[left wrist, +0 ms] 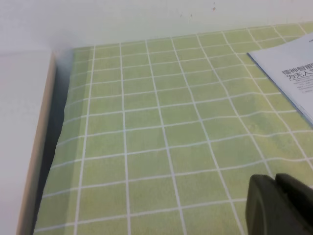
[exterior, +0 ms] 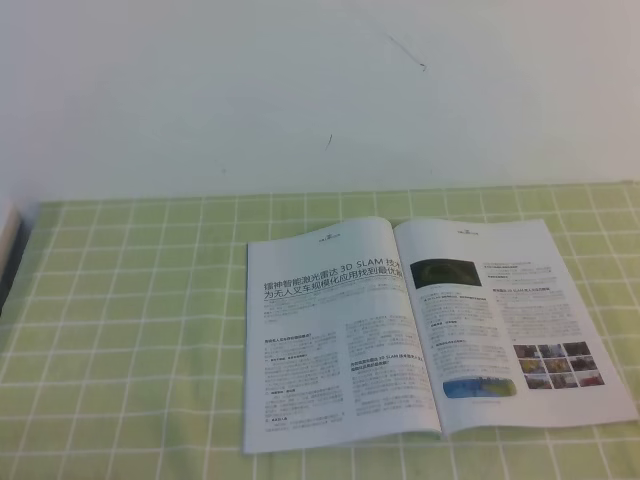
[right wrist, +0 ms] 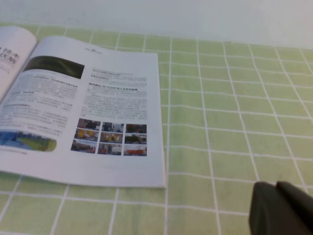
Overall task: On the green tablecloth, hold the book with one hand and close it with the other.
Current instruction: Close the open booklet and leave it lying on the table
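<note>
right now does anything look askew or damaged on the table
Nothing is damaged or spilled. The thin glossy white-paged magazine lies open and flat, turned slightly askew to the white grid lines of the light green tablecloth, which shows gentle ripples in the left wrist view.

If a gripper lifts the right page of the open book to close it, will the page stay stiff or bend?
The book looks thin, with pages already curving at the spine, so a lifted page would probably flop. Its paper seems smooth, so it may slide on the green tablecloth unless held.
</note>
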### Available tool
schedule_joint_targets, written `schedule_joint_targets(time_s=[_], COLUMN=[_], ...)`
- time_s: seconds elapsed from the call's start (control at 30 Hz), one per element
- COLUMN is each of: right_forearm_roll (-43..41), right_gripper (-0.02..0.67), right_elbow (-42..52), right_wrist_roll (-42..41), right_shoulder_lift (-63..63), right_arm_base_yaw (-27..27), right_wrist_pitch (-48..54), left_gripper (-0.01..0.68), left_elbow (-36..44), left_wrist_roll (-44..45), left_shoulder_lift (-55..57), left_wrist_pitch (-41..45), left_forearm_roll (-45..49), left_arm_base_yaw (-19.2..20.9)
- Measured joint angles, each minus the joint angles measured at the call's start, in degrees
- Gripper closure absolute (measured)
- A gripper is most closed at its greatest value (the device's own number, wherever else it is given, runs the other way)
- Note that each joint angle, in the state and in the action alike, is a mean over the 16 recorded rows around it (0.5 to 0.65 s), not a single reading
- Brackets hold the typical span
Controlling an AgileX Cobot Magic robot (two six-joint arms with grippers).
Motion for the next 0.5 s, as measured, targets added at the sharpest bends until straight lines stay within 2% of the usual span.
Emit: schedule_joint_targets(time_s=[0.5], right_forearm_roll=[0.0], right_gripper=[0.652], right_elbow=[0.0], right_wrist_roll=[0.0], right_shoulder_lift=[0.0], right_arm_base_yaw=[0.0], right_wrist_pitch=[-0.2], left_gripper=[0.674], left_elbow=[0.1], left_wrist_roll=[-0.2], left_shoulder_lift=[0.0], left_wrist_pitch=[-0.9], left_forearm_roll=[0.0], left_arm_base_yaw=[0.0])
